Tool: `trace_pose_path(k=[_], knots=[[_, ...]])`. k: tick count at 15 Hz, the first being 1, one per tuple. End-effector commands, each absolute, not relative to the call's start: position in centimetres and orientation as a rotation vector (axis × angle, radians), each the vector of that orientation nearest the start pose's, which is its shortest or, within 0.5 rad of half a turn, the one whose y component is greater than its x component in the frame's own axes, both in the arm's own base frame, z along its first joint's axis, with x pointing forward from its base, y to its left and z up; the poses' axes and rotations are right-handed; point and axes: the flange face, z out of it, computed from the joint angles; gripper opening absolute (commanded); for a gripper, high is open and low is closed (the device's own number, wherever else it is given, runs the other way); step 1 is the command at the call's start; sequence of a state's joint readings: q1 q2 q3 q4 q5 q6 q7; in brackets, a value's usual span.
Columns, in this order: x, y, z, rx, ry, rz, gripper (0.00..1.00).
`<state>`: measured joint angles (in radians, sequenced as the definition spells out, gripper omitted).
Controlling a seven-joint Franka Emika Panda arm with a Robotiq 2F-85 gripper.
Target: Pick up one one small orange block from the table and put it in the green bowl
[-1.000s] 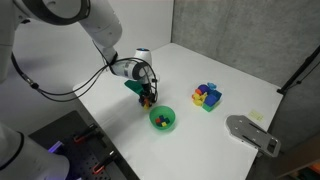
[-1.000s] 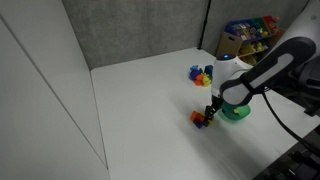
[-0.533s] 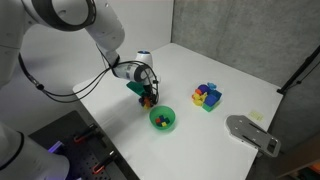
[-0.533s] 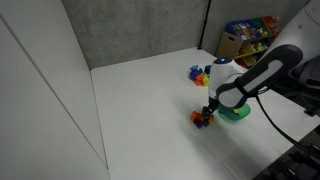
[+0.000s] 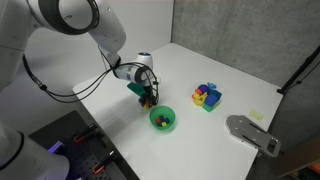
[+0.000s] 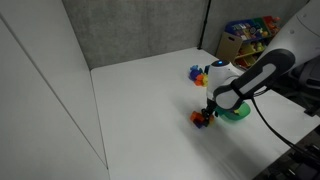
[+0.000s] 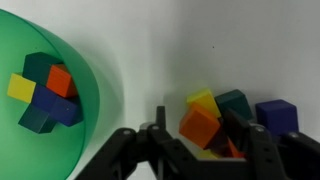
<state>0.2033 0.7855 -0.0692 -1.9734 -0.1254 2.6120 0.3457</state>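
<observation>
Wrist view: only part of the green bowl (image 7: 95, 95), cropped by the left and bottom edges. Pincer (image 7: 205, 140) dark and blurred along the bottom edge, bases of its 2 fingers cut off. Small orange block (image 7: 200, 127) between them, lower faces hidden; contact with the pads impossible to tell. Block pile (image 7: 235, 102) half covered by the finger at the right of the frame. In both exterior views, too small to sort by colour (image 5: 149, 101) (image 6: 201, 118); jaw gap unreadable.

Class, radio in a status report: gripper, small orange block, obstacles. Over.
Gripper low, jaws straddling small orange block, grip unconfirmed. Green bowl close beside. Yellow block crowds it.
</observation>
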Motion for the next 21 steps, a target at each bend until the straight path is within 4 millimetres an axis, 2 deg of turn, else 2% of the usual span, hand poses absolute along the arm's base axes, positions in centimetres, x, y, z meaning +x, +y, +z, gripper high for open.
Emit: trace_pose_path(k=[1,3,4,8,11,20,21], knots=[[57.6,8.1,6.3,-3.274,0.161,0.160,0.31],[57.9,8.1,7.4,-3.273,0.156,0.146,0.16],[58.1,8.2,8.0,-3.273,0.156,0.137,0.12],[59.1,7.7,11.2,-3.274,0.165,0.079,0.12],[59.6,6.2,14.3,-3.274,0.207,0.060,0.12],[57.9,-1.2,22.4,-3.338,0.367,0.074,0.12],[57.7,-1.8,23.2,-3.341,0.378,0.073,0.41]])
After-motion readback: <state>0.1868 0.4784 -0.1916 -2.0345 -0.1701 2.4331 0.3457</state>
